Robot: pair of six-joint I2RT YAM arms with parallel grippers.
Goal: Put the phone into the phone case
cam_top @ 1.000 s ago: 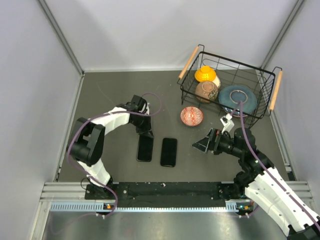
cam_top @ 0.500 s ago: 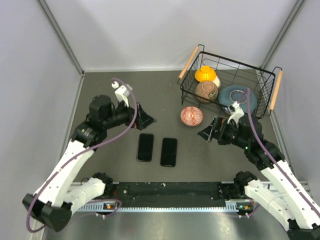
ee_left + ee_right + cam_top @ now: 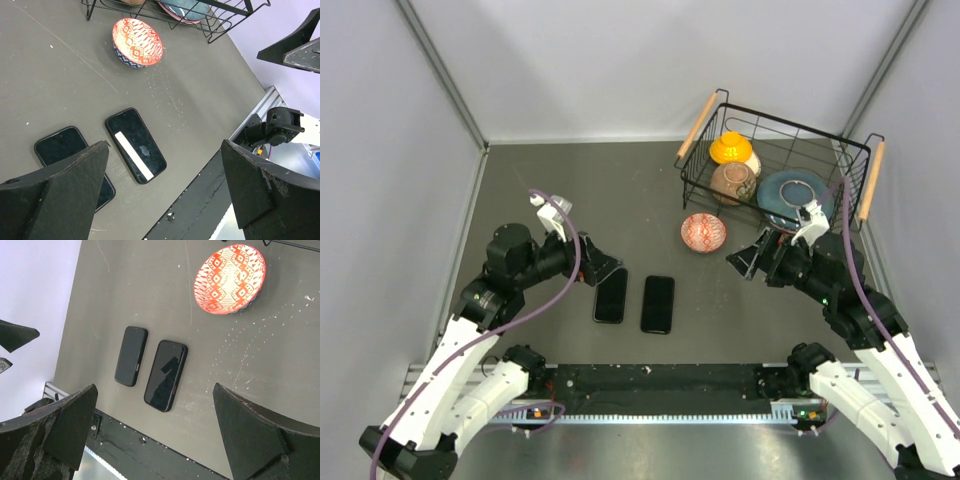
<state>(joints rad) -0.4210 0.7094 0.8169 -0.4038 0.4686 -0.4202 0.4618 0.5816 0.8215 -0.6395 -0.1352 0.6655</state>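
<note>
Two of the task's things lie flat on the dark grey surface, toward 6 o'clock from its middle, side by side and not touching. One is a glossy black rectangular slab with rounded corners [image 3: 658, 304] that mirrors a bright strip. At its 9 o'clock lies a second black rounded slab [image 3: 610, 296]. We cannot tell which is the phone and which the phone case; neither sits inside the other.

The left gripper [image 3: 162, 148] hangs above the surface at about 12 o'clock from the second black rounded slab, its jaws spread wide with nothing between them. The right gripper [image 3: 155, 390] hovers at 3 o'clock from the slabs, well apart from them, its jaws also wide and bare.

A red-and-white patterned round bowl [image 3: 703, 232] stands at 1 o'clock from the slabs. Beyond it, at 1 o'clock, sits a black wire basket with wooden handles [image 3: 775, 124], holding an orange dish [image 3: 731, 148], a brown rounded bowl [image 3: 733, 182] and a blue round plate [image 3: 795, 197].
</note>
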